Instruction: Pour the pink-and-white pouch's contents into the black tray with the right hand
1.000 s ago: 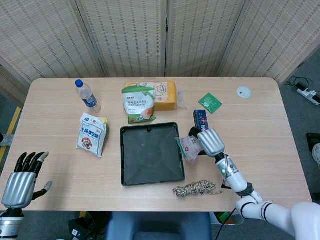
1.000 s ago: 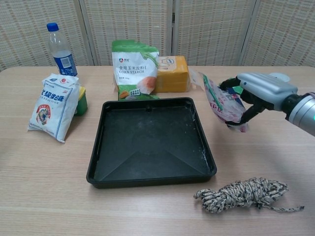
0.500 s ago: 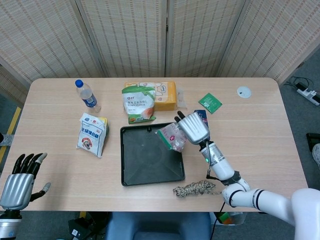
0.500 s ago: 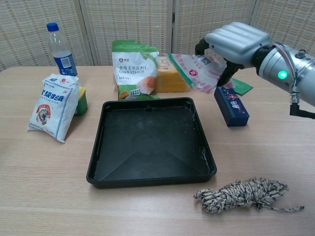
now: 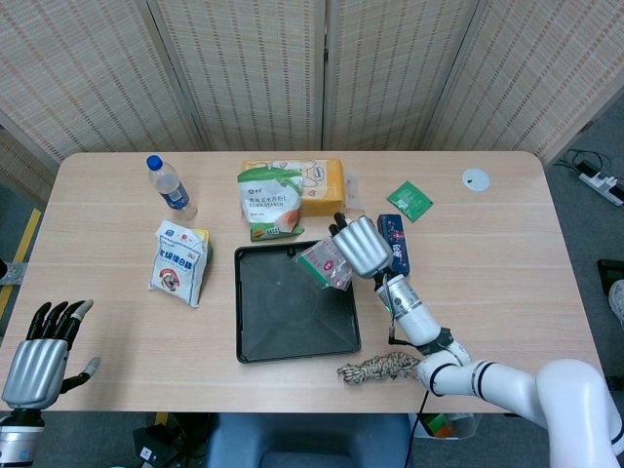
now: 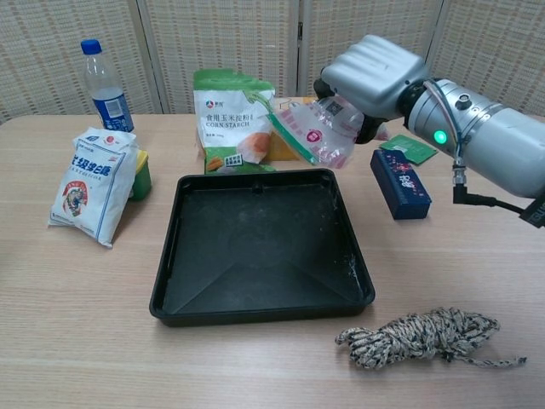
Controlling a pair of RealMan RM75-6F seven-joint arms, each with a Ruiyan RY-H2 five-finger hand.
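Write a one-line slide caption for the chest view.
Right hand holds the pink-and-white pouch tilted over the far right corner of the square black tray.

Far on the counter (image 6: 77, 341): bottle (image 6: 104, 84), starch bag (image 6: 232, 119), orange box (image 6: 300, 128). Left: flour bag (image 6: 92, 185). Near right: rope (image 6: 419, 336).

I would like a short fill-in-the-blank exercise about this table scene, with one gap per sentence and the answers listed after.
1. The right robot hand holds the pink-and-white ____ above the black tray.
2. The coiled rope lies on the ____, near the tray's front right corner.
3. The cap of the water bottle is ____.
4. The green-and-white bag behind the tray reads "CORN ____".

Answers: pouch; table; blue; STARCH
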